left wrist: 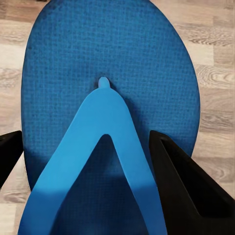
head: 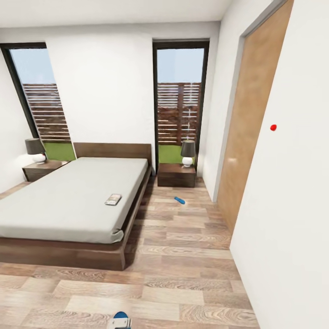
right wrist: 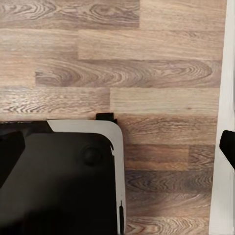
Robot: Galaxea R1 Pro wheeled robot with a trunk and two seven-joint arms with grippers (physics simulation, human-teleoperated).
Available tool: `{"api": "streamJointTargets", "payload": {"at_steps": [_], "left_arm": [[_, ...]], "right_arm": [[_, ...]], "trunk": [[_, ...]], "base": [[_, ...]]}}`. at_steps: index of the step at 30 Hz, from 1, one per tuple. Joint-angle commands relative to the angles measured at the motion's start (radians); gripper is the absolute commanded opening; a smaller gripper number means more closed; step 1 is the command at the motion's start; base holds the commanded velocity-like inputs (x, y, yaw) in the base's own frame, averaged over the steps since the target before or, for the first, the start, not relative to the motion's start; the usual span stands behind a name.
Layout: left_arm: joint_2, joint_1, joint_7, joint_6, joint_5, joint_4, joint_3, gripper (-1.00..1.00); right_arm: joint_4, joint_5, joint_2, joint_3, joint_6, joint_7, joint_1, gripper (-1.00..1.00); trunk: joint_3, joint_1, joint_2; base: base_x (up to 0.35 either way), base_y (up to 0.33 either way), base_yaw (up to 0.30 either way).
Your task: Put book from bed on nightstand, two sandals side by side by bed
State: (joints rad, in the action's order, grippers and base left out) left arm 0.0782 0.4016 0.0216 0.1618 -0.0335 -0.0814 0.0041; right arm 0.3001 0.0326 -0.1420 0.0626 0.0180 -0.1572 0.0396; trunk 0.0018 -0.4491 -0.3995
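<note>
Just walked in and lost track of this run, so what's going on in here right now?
The robot stands on the wood floor of a bedroom, facing the bed. Its left gripper has one blue sandal between its fingers, which seem closed on it. The other sandal lies on the floor near the right nightstand. The book is on the mattress, not yet moved. The right gripper looks open over bare floor.

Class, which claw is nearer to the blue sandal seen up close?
Left. The left claw straddles the sandal, a finger on each side. The right claw hangs over bare floor.
</note>
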Motion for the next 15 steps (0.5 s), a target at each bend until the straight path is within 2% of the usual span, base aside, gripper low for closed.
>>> {"api": "streamJointTargets", "payload": {"at_steps": [1, 15], "left_arm": [[0.0, 0.0, 0.003, 0.004, -0.002, 0.001, 0.0, -1.0], [0.0, 0.0, 0.003, 0.004, -0.002, 0.002, 0.0, -1.0]], "right_arm": [[-0.001, 0.0, 0.0, 0.007, 0.002, -0.007, 0.0, 1.0], [-0.001, -0.011, 0.001, 0.006, 0.002, -0.007, 0.0, 1.0]], "trunk": [[0.0, -0.001, -0.001], [0.0, -0.001, -0.001]], "base": [[0.305, -0.074, 0.0], [0.305, -0.074, 0.0]]}}
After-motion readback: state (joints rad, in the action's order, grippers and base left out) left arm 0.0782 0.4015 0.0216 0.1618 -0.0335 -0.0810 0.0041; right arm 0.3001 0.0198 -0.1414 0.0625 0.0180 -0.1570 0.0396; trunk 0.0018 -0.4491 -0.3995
